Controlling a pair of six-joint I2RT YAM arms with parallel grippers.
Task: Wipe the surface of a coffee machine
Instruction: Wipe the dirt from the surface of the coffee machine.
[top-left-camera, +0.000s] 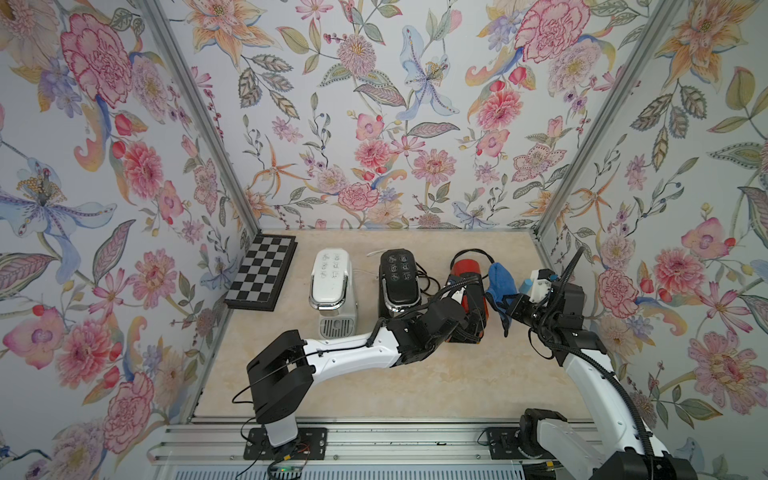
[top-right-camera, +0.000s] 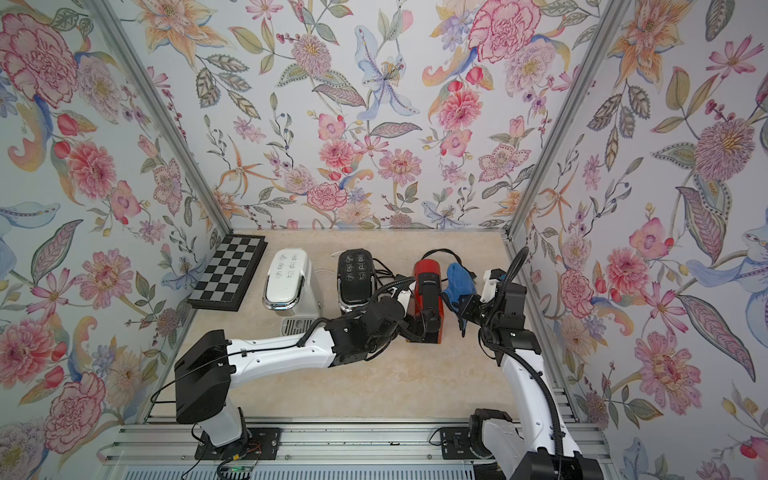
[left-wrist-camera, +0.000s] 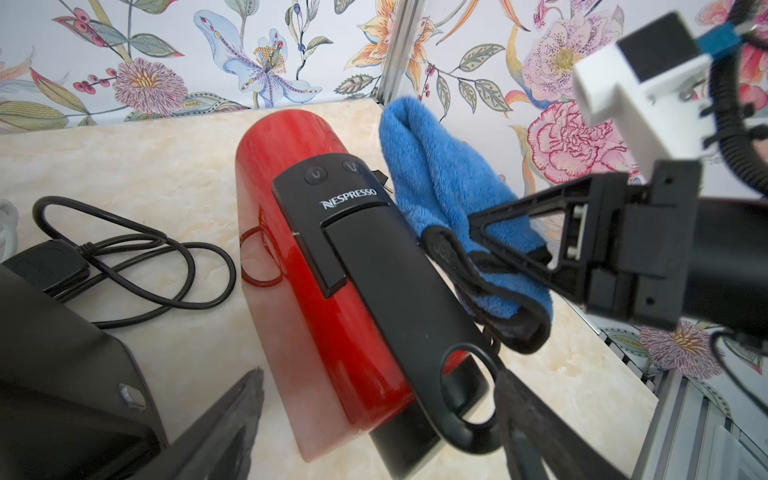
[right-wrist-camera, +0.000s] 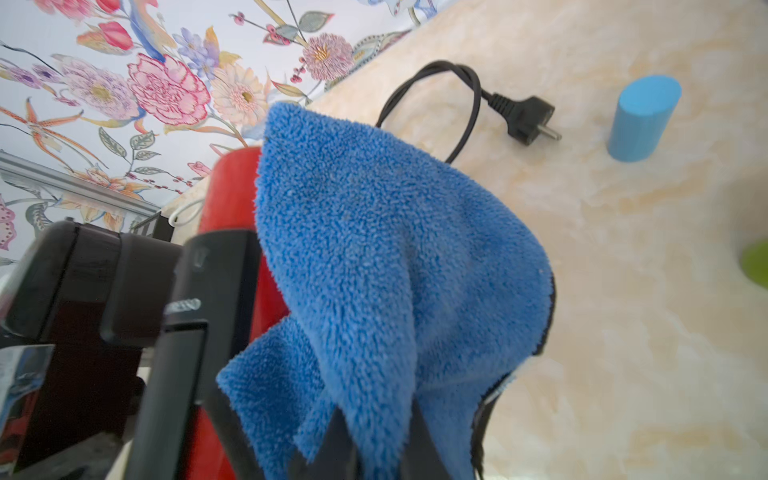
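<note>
A red coffee machine (top-left-camera: 465, 268) with a black Nespresso lever stands at the right of the table, seen in both top views (top-right-camera: 426, 266). My left gripper (left-wrist-camera: 376, 386) is open and straddles the machine's front end (left-wrist-camera: 316, 270). One finger stands clear of the red side, the other sits close to the lever's loop. My right gripper (right-wrist-camera: 374, 415) is shut on a blue cloth (right-wrist-camera: 374, 249). The cloth hangs beside the machine's right side in both top views (top-left-camera: 500, 280) (top-right-camera: 459, 278). From the left wrist the cloth (left-wrist-camera: 432, 174) lies against the black lever's edge.
A white coffee machine (top-left-camera: 332, 282) and a black one (top-left-camera: 399, 278) stand left of the red one. A chessboard (top-left-camera: 262, 272) lies flat by the far left wall. A plug and cord (right-wrist-camera: 523, 116), a blue cylinder (right-wrist-camera: 644, 118) and a green object (right-wrist-camera: 756, 266) lie to the right.
</note>
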